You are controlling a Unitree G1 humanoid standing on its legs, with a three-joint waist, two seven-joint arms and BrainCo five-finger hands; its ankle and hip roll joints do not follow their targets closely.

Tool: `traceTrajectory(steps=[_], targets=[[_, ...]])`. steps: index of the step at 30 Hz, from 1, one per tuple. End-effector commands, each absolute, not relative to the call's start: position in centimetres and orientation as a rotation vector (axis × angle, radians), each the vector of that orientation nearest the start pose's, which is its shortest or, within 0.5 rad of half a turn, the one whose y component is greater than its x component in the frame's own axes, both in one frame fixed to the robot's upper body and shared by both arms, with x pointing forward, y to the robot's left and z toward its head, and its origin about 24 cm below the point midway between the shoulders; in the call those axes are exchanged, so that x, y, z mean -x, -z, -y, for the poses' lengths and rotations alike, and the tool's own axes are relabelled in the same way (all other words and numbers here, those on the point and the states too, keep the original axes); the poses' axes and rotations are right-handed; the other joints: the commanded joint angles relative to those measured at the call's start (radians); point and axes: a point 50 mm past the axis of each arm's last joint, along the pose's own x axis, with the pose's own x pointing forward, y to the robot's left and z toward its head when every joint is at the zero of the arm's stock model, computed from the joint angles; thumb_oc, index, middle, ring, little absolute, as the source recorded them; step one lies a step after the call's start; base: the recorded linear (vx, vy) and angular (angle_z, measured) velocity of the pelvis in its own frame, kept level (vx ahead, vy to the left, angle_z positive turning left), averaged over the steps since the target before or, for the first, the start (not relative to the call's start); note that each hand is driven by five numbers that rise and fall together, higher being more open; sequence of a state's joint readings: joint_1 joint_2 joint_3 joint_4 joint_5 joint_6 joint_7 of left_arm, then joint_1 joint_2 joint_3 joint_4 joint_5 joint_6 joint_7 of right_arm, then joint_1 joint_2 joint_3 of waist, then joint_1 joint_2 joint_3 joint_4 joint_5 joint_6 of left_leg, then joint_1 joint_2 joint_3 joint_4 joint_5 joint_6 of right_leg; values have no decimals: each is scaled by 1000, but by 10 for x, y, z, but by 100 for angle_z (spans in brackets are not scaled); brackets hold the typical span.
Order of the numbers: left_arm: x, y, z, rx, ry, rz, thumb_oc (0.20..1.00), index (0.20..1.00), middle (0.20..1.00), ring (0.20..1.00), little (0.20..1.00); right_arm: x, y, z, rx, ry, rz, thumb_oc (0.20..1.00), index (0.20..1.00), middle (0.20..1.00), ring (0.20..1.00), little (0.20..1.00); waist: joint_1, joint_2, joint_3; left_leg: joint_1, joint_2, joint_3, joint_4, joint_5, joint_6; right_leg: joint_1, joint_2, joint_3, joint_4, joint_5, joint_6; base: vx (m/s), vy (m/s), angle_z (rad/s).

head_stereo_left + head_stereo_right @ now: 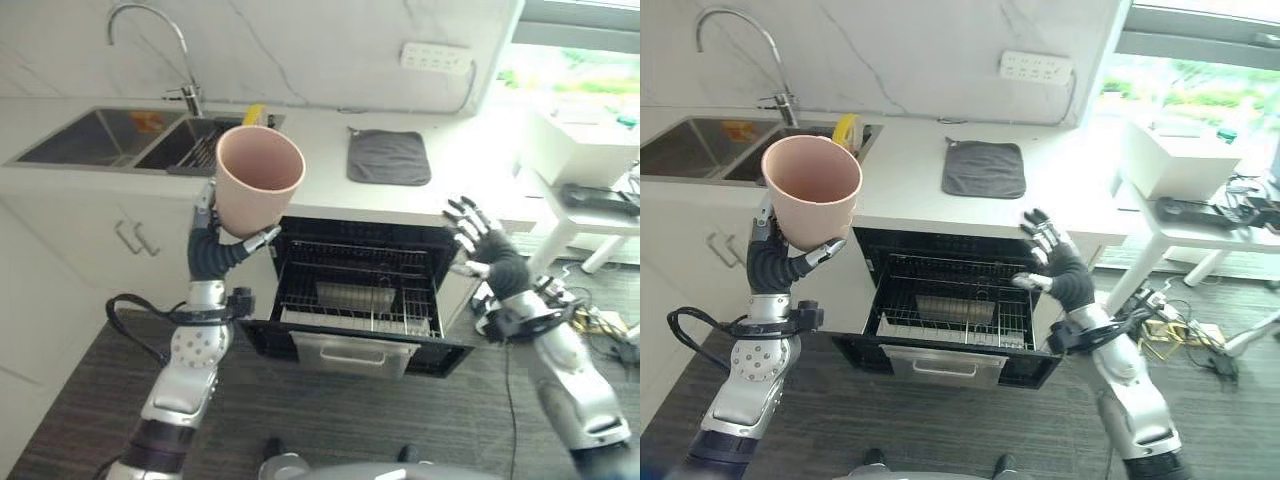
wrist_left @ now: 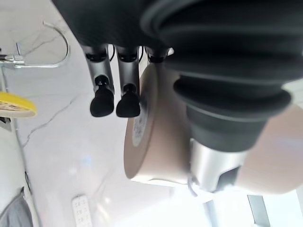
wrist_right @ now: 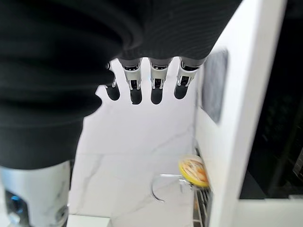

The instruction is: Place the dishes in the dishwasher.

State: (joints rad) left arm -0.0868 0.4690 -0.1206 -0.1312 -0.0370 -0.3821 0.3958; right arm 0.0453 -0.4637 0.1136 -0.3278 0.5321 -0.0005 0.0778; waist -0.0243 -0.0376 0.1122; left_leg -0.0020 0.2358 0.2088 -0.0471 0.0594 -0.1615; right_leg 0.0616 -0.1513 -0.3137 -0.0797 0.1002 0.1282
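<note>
A: Cup, pink, upper left of centre in the left eye view, mouth tilted toward the camera. Left hand grasps it low on the wall near the base, fingers curled round.

B: Handling?

A: Looks light and stiff, probably plastic; smooth wall, so slip is the risk. The low grip seems sound.

B: Surroundings?

A: Dishwasher open at lower centre, wire rack pulled out. Right hand hovers at its right edge, fingers spread, empty.
</note>
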Motion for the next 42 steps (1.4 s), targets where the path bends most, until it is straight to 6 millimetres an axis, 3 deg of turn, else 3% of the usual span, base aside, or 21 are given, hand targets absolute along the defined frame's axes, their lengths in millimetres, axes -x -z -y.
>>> traceTrajectory(steps=[1, 7, 11, 16, 25, 42], targets=[[-251, -160, -190, -360, -157, 769, 200, 200, 200, 200, 200, -245, -149, 171, -94, -324, 366, 1000, 1000, 1000, 1000, 1000, 2, 11, -12, 139, 0, 28, -40, -14, 17, 82, -71, -28, -5, -16, 60, 86, 60, -4], [-268, -156, -164, -413, -139, 769, 200, 200, 200, 200, 200, -253, -160, 151, -150, -363, 424, 1000, 1000, 1000, 1000, 1000, 1, 6, -22, 168, -15, 22, -40, -52, 36, 77, -83, -23, 1, -8, 71, 43, 0, -1], [-278, -139, -153, -402, -138, 683, 200, 200, 200, 200, 200, -260, -167, 135, -144, -380, 451, 1000, 1000, 1000, 1000, 1000, 3, 3, -34, 177, -15, 25, -40, -62, 38, 78, -72, -15, -1, -12, 63, 26, -44, -1], [-280, -129, -142, -406, -122, 660, 200, 200, 200, 200, 200, -265, -175, 122, -165, -423, 457, 1000, 1000, 1000, 1000, 1000, 16, -2, -50, 182, -12, 26, -40, -66, 38, 87, -60, -17, -8, -19, 53, 17, -48, 0], [-277, -129, -122, -403, -9, 686, 200, 200, 200, 200, 200, -274, -176, 99, -202, -495, 408, 1000, 1000, 1000, 1000, 1000, 37, -7, -72, 192, -13, 17, -40, -72, 36, 101, -50, -28, -8, -29, 46, 7, -27, 0], [-273, -137, -113, -369, 44, 715, 200, 200, 200, 200, 200, -285, -170, 92, -176, -454, 376, 1000, 1000, 1000, 1000, 1000, 50, -3, -75, 194, -16, 7, -40, -76, 38, 107, -47, -34, -8, -35, 41, 3, 4, 2]])
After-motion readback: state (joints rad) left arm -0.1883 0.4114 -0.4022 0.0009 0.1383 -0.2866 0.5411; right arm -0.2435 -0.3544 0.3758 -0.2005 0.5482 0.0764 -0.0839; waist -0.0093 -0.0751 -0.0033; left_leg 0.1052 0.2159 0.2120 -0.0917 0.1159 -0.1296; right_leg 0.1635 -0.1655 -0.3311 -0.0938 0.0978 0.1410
